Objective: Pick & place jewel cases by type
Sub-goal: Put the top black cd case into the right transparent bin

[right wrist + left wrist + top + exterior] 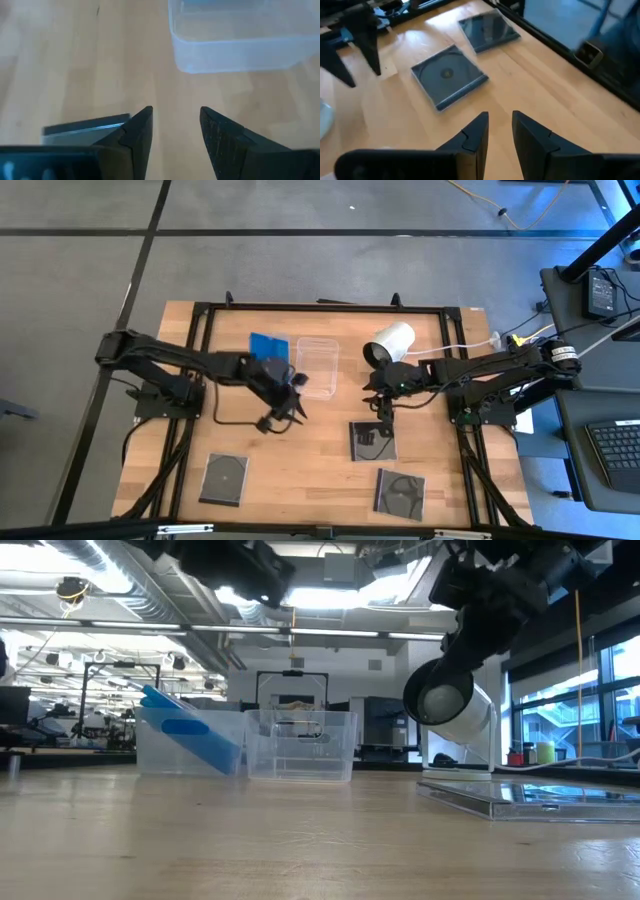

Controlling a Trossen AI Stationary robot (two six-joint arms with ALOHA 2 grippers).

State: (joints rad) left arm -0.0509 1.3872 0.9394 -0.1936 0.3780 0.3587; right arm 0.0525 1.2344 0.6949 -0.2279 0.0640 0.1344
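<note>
Three dark grey jewel cases lie flat on the table: one near the left near corner [223,478], one in the middle [372,440] [450,75] and one near the right near edge [400,490] [487,30]. Blue cases [268,345] [185,735] lean slanted inside a clear tub. My left gripper [283,408] [500,125] hovers open above the table's centre, holding nothing. My right gripper [378,398] [175,120] hangs open just beyond the middle case's far edge [85,127], clear of it.
An empty clear tub [317,365] [240,40] stands beside the tub with the blue cases. A white cylinder with a dark end [390,342] [450,700] lies on its side at the far right. Bare wood [300,470] shows between the dark cases.
</note>
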